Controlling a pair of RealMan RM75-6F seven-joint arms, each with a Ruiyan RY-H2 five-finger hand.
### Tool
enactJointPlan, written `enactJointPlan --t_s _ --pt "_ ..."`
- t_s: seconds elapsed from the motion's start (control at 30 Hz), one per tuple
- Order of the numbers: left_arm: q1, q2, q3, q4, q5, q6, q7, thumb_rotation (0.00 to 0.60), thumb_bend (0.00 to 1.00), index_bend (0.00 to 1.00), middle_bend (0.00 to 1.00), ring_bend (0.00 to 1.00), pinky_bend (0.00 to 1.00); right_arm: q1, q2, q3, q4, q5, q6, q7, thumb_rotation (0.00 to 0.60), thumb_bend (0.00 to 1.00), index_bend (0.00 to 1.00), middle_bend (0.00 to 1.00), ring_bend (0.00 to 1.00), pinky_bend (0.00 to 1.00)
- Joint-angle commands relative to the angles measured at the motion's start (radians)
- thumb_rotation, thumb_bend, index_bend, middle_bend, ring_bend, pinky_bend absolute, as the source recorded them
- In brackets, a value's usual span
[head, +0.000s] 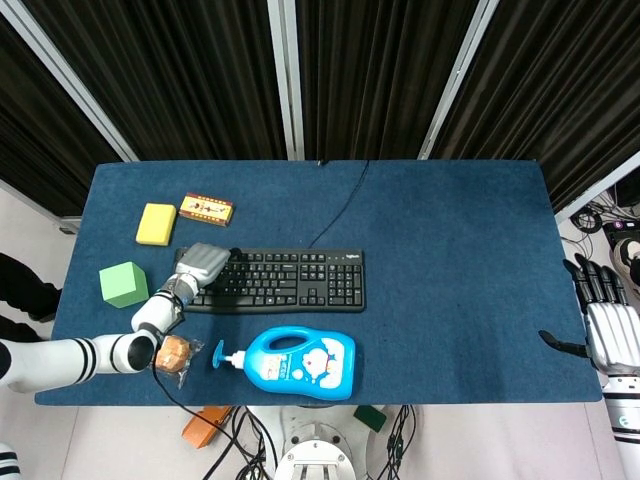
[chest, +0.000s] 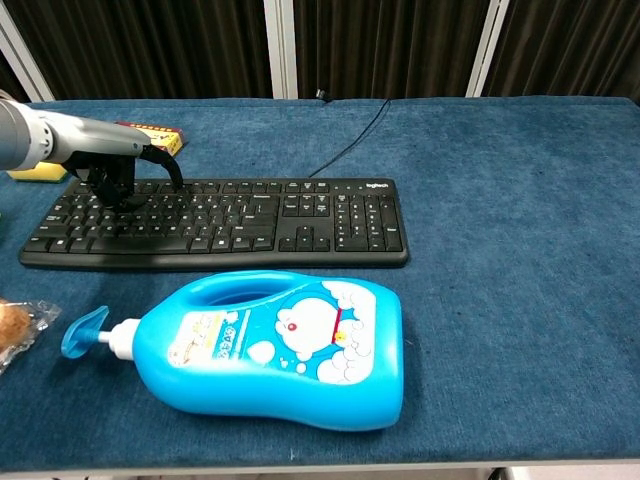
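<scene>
Head overhead, far; chest low, close

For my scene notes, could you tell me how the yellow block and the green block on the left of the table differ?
In the head view, the yellow block is flat and slab-like, while the green block is a taller cube. The yellow block lies farther back, beside the small patterned box; the green block sits nearer the front, left of the left hand on the keyboard. Both rest untouched on the blue table.

On the table (head: 460, 260) the keyboard (head: 280, 280) lies at centre with the left hand (head: 203, 265) on its 9 o'clock end, the bottle (head: 300, 362) at 6 o'clock, the sponge (head: 156, 223) and box (head: 207, 209) at 10 o'clock.
</scene>
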Motion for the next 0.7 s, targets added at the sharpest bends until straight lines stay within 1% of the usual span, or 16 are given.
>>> enactJointPlan --t_s 0.03,0.1,0.13,0.17,0.2,0.23,0.3,0.37,0.47,0.53,0.57,0.6,0.7 --pt "0.009 0.033 -0.013 -0.047 0.029 0.053 -0.012 0.6 0.56 0.2 0.92 1.0 0.99 0.0 0.001 0.001 0.001 0.001 0.0 0.001 0.6 0.15 0.0 0.0 0.0 0.0" --pt "0.025 0.063 -0.028 -0.089 0.057 0.098 -0.03 0.6 0.56 0.2 0.92 1.0 0.99 0.0 0.002 0.001 0.001 0.0 0.0 0.003 0.6 0.15 0.0 0.0 0.0 0.0" --pt "0.043 0.087 -0.039 -0.12 0.086 0.139 -0.046 0.6 0.55 0.2 0.91 0.99 0.99 -0.001 0.003 0.001 0.001 -0.001 0.001 0.005 0.6 0.15 0.0 0.0 0.0 0.0" --pt "0.061 0.104 -0.047 -0.144 0.113 0.178 -0.059 0.6 0.54 0.2 0.89 0.97 0.98 -0.002 0.004 0.001 0.002 -0.002 0.003 0.006 0.6 0.15 0.0 0.0 0.0 0.0" --pt "0.083 0.12 -0.053 -0.167 0.143 0.224 -0.074 0.6 0.51 0.2 0.86 0.93 0.94 -0.003 0.005 0.001 0.003 -0.003 0.005 0.008 0.6 0.15 0.0 0.0 0.0 0.0" --pt "0.117 0.139 -0.057 -0.195 0.188 0.291 -0.093 0.6 0.49 0.2 0.83 0.89 0.88 -0.005 0.005 0.001 0.005 -0.003 0.008 0.012 0.6 0.15 0.0 0.0 0.0 0.0" --pt "0.175 0.162 -0.056 -0.227 0.252 0.393 -0.119 0.6 0.42 0.2 0.72 0.76 0.7 -0.008 0.004 0.001 0.01 -0.003 0.01 0.021 0.6 0.15 0.0 0.0 0.0 0.0" --pt "0.241 0.183 -0.041 -0.249 0.316 0.498 -0.137 0.6 0.34 0.2 0.57 0.6 0.51 -0.01 0.002 -0.001 0.02 -0.002 0.011 0.032 0.6 0.15 0.0 0.0 0.0 0.0" --pt "0.336 0.19 -0.016 -0.243 0.406 0.633 -0.165 0.6 0.2 0.2 0.35 0.35 0.24 -0.013 -0.001 -0.002 0.034 -0.002 0.01 0.047 0.6 0.15 0.0 0.0 0.0 0.0" --pt "0.402 0.189 0.01 -0.222 0.469 0.713 -0.185 0.6 0.11 0.19 0.24 0.24 0.11 -0.014 -0.004 -0.003 0.042 -0.004 0.011 0.057 0.6 0.15 0.0 0.0 0.0 0.0" --pt "0.43 0.192 0.021 -0.216 0.489 0.742 -0.192 0.6 0.08 0.17 0.2 0.18 0.06 -0.014 -0.004 -0.003 0.045 -0.006 0.012 0.061 0.6 0.15 0.0 0.0 0.0 0.0" --pt "0.456 0.196 0.03 -0.212 0.506 0.768 -0.2 0.6 0.07 0.16 0.17 0.15 0.04 -0.015 -0.005 -0.004 0.048 -0.007 0.013 0.064 0.6 0.15 0.0 0.0 0.0 0.0" --pt "0.541 0.219 0.058 -0.209 0.547 0.837 -0.235 0.6 0.06 0.15 0.15 0.12 0.03 -0.015 -0.005 -0.003 0.054 -0.006 0.012 0.071 0.6 0.15 0.0 0.0 0.0 0.0"
